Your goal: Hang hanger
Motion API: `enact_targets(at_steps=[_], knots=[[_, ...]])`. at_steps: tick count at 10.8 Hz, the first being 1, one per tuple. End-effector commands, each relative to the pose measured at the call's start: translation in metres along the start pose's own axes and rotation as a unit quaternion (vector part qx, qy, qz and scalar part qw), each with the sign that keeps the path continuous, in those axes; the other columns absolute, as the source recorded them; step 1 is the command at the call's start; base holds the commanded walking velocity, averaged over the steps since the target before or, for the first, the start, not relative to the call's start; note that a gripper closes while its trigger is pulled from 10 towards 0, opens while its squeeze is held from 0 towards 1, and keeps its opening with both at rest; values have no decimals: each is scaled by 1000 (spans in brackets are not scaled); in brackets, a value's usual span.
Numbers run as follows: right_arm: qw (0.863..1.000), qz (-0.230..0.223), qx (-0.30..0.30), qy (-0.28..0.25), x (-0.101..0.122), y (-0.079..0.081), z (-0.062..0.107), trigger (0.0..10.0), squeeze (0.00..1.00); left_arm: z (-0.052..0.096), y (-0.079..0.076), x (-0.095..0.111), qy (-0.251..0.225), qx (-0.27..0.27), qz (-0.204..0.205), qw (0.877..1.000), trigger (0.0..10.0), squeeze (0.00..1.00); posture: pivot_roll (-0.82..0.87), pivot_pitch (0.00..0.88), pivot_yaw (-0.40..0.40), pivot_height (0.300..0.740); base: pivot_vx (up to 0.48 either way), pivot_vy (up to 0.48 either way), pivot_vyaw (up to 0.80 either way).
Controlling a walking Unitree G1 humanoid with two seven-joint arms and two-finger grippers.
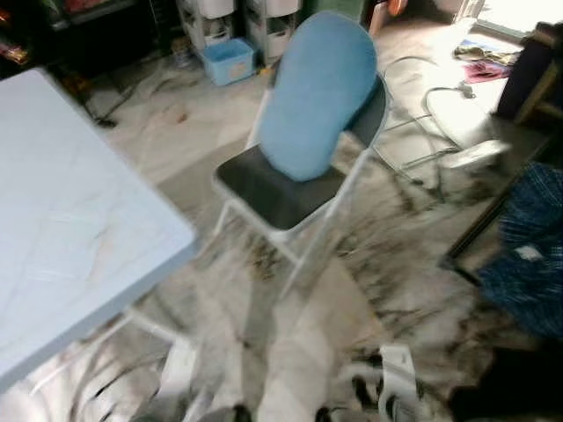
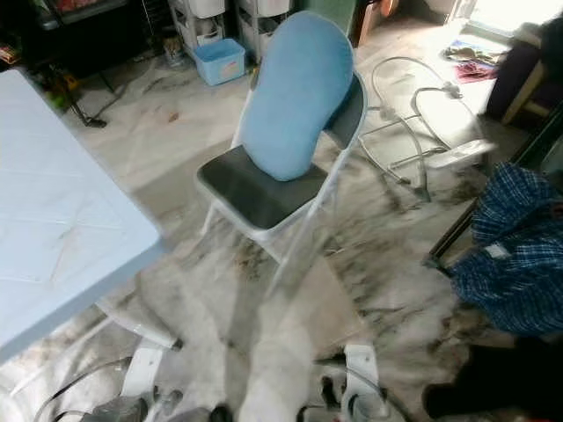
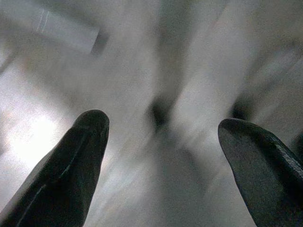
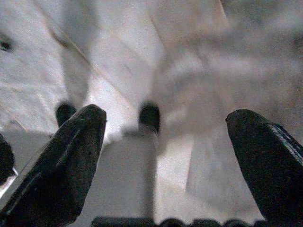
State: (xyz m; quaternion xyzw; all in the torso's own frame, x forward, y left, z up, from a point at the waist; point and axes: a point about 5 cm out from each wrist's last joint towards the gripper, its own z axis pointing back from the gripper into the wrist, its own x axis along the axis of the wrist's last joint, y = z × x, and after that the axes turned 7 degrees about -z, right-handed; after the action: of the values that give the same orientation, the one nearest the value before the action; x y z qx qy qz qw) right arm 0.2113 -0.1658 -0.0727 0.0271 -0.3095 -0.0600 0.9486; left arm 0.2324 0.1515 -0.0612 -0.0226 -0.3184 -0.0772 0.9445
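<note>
From my remote seat: the marble floor (image 2: 176, 149) spreads across the frame, blurred as if the rig is walking; a pale blue table (image 1: 62, 220) takes the left side; at centre a folding chair (image 2: 264, 198) props a blue cushion (image 2: 295, 92) against its back, standing between me and the room beyond; a checked blue garment (image 2: 519, 255) hangs at the right edge, white wire frames (image 2: 413, 114) lie at upper right, a blue tub (image 1: 227, 60) at top. I cannot pick out a hanger. Left gripper (image 3: 161, 165) and right gripper (image 4: 165, 165) point at the floor, jaws wide apart and empty, I judge idle while walking.
</note>
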Motion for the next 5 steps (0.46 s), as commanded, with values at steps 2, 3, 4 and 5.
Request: enact_targets(at_steps=[2, 3, 4, 5], knots=[[999, 33, 26, -4, 5, 13, -1, 10000, 0, -2, -5, 18, -29, -1, 10, 1000, 10000, 0, -99, 44, 5, 740, 0, 0, 0], [999, 28, 23, -2, 4, 11, -1, 10000, 0, -2, -7, 17, -26, -3, 8, 1000, 10000, 0, -106, 46, 7, 740, 0, 0, 0], [999, 28, 21, -3, 4, 11, -1, 10000, 0, -2, -8, 17, -24, -3, 9, 1000, 10000, 0, -109, 46, 8, 740, 0, 0, 0], [1000, 24, 18, -3, 4, 10, -1, 10000, 0, -2, -8, 17, -22, -3, 7, 1000, 10000, 0, -109, 46, 11, 740, 0, 0, 0]])
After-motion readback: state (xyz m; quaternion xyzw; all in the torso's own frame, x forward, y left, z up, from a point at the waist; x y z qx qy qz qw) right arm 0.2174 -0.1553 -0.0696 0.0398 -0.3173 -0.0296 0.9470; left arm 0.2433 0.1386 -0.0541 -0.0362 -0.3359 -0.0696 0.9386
